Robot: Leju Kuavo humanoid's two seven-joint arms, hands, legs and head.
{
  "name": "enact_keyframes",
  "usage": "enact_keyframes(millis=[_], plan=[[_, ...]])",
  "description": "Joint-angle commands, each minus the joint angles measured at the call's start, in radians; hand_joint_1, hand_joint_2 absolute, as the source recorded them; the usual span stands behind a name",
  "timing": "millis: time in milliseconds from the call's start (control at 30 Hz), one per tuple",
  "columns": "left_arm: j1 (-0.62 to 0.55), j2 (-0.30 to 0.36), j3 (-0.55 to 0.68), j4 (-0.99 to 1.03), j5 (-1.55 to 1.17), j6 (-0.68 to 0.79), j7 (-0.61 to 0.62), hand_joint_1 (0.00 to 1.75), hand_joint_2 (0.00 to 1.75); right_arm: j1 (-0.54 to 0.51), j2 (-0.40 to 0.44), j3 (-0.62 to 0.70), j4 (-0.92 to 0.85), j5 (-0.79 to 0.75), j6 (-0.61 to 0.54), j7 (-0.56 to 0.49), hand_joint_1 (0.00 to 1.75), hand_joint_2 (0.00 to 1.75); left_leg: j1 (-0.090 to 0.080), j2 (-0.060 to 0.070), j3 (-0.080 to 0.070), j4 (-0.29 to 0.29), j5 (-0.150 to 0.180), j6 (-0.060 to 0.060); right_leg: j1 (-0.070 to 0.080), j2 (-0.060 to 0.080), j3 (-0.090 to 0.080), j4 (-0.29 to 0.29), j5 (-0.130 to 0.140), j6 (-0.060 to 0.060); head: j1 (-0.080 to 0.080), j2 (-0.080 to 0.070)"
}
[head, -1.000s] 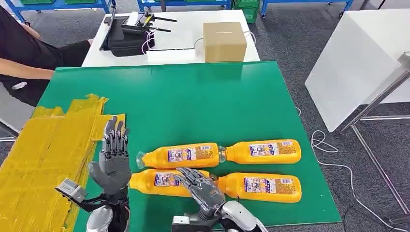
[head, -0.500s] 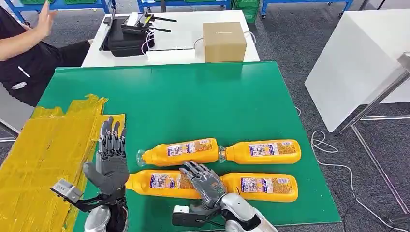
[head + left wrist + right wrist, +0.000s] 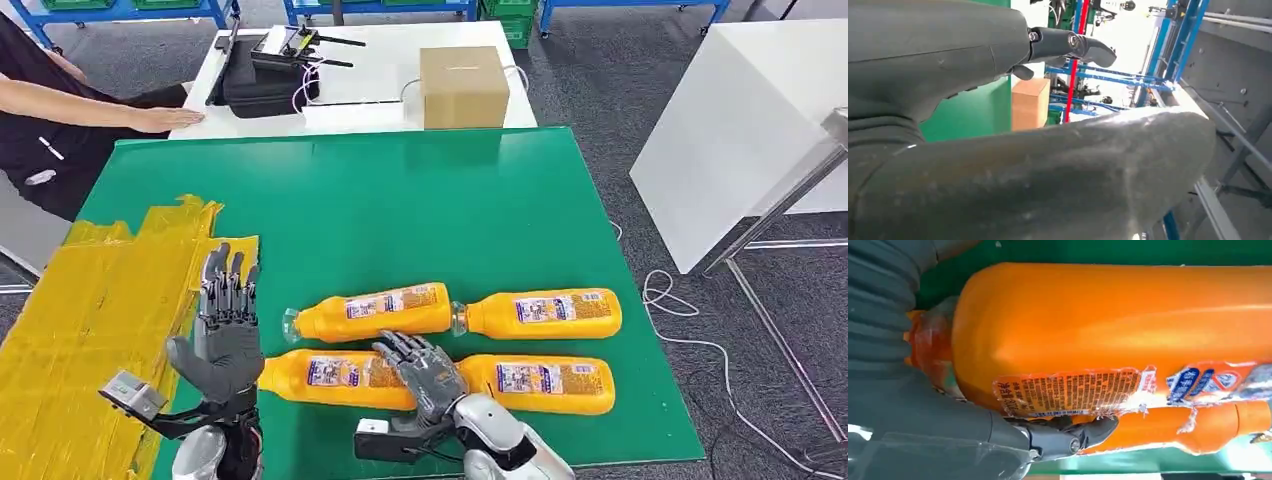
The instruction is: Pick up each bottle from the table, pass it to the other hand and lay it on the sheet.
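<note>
Right hand (image 3: 428, 377) laid open over near-left bottle (image 3: 335, 375) lying on green table (image 3: 400, 200); left hand (image 3: 222, 330) empty, fingers spread, beside yellow sheet (image 3: 90, 320); best to close grip mid-body, lift level, then pass across.

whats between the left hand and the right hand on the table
In the head view, the cap end of the near-left bottle lies between them on the green mat. The right hand rests on that bottle; the left hand is raised, fingers apart, holding nothing.
</note>
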Motion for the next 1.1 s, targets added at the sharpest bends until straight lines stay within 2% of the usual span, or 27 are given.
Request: enact_keyframes(millis=[33, 167, 200, 233, 867, 967, 1100], plan=[[-0.058, -0.023, 0.056, 0.110, 0.009, -0.034, -0.002, 0.00, 0.00, -0.081, 0.014, 0.074, 0.243, -0.020, 0.067, -0.018, 0.00, 1.75, 0.001, -0.002, 0.002, -0.002, 0.001, -0.001, 0.001, -0.002, 0.003, -0.004, 0.001, 0.001, 0.000, 0.000], [-0.063, -0.023, 0.057, 0.115, 0.009, -0.035, -0.002, 0.00, 0.00, -0.085, 0.015, 0.077, 0.250, -0.025, 0.070, -0.025, 0.00, 1.75, 0.001, -0.002, 0.004, -0.002, 0.001, -0.001, 0.001, -0.002, 0.005, -0.004, 0.001, 0.001, 0.000, 0.000], [-0.063, -0.024, 0.058, 0.116, 0.009, -0.035, -0.002, 0.00, 0.00, -0.086, 0.017, 0.075, 0.253, -0.035, 0.071, -0.034, 0.79, 1.75, 0.001, -0.001, 0.005, -0.002, 0.001, -0.001, 0.001, -0.002, 0.006, -0.003, 0.001, 0.001, 0.000, 0.000], [-0.065, -0.024, 0.058, 0.120, 0.011, -0.037, -0.002, 0.00, 0.00, -0.086, 0.020, 0.076, 0.256, -0.043, 0.074, -0.041, 1.73, 1.75, 0.001, -0.002, 0.006, -0.002, 0.001, -0.001, 0.001, -0.002, 0.006, -0.003, 0.001, 0.001, 0.000, 0.000], [-0.085, -0.029, 0.057, 0.155, 0.028, -0.033, -0.002, 0.00, 0.00, -0.078, 0.023, 0.049, 0.266, -0.166, 0.071, -0.088, 1.75, 1.75, 0.001, 0.001, 0.013, -0.001, 0.001, 0.000, 0.001, -0.001, 0.012, -0.002, 0.001, 0.000, 0.000, 0.000], [-0.081, -0.030, 0.059, 0.151, 0.030, -0.027, -0.002, 0.00, 0.00, -0.061, 0.022, 0.023, 0.232, -0.201, 0.046, -0.100, 1.75, 1.75, 0.002, -0.002, 0.007, -0.002, 0.003, -0.001, 0.003, -0.004, 0.009, -0.006, 0.003, 0.001, 0.000, 0.000], [-0.060, -0.043, 0.081, 0.125, 0.040, 0.021, -0.002, 0.00, 0.00, 0.008, 0.016, -0.050, 0.097, -0.260, -0.030, -0.131, 1.75, 1.75, 0.002, -0.001, 0.010, -0.002, 0.002, -0.001, 0.002, -0.003, 0.011, -0.004, 0.002, 0.001, 0.000, 0.000]])
